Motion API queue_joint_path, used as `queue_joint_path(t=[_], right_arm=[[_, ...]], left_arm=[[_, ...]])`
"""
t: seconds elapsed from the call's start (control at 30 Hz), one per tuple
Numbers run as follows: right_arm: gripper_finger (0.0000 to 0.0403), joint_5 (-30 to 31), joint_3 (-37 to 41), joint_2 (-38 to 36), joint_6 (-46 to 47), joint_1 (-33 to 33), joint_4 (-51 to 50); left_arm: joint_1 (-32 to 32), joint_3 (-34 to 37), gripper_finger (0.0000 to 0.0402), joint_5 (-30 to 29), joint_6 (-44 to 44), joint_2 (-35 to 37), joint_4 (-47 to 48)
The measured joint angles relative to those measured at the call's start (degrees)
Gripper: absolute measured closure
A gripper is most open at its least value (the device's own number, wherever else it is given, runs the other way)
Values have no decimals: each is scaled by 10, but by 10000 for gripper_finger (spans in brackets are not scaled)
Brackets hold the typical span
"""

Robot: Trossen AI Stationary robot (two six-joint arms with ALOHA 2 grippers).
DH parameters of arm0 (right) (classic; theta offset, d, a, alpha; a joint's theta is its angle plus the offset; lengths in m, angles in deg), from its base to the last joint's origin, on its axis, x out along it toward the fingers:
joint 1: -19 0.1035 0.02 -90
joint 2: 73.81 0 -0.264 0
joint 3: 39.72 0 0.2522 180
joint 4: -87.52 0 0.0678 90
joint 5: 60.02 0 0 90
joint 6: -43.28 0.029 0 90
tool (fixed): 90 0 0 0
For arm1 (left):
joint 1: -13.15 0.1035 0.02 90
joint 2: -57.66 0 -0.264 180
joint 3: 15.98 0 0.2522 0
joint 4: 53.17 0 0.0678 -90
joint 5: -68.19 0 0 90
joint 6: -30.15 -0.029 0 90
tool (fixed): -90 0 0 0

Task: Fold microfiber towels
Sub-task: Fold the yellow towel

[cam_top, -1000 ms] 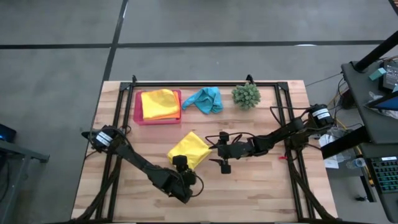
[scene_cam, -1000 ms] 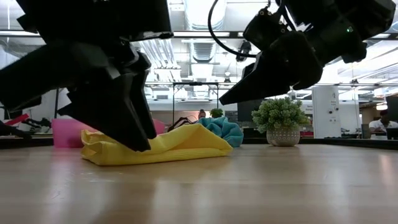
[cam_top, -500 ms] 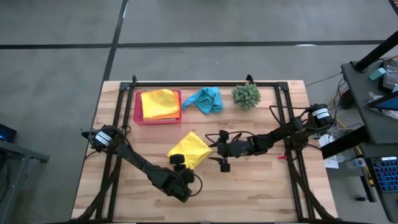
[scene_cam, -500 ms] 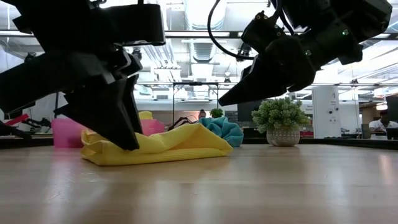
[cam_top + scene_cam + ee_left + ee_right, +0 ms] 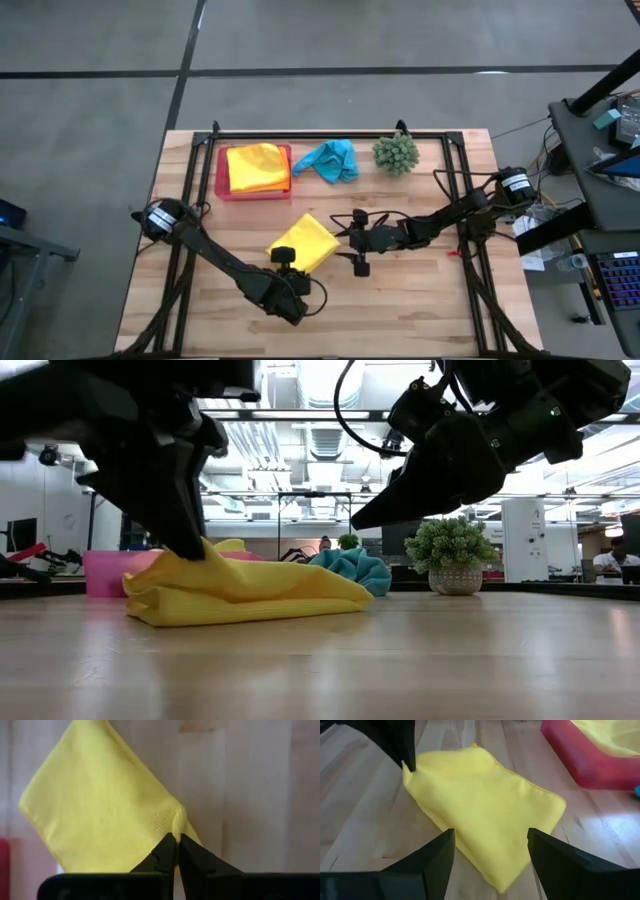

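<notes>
No readable text, label or number anywhere in view.

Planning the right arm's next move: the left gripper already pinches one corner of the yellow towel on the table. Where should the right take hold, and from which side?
Probably the free corner of the yellow towel nearest the pink tray. The right gripper is open and faces the towel, so it could reach across and down. That corner lies flat and clear, well apart from the left gripper.

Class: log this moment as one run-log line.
left gripper: shut on yellow towel corner | right gripper: open, beside towel | pink tray: folded towels
</notes>
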Motion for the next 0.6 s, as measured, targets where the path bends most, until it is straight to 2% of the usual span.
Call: queue_joint_path(t=[0.2,0.47,0.6], right_arm=[[165,0,0,0,1,0,0],[165,-2,0,0,2,0,0],[173,-41,0,1,1,-1,2]], left_arm=[[0,0,401,58,1,5,20],[0,2,379,72,13,2,33],[0,2,372,85,14,4,47]])
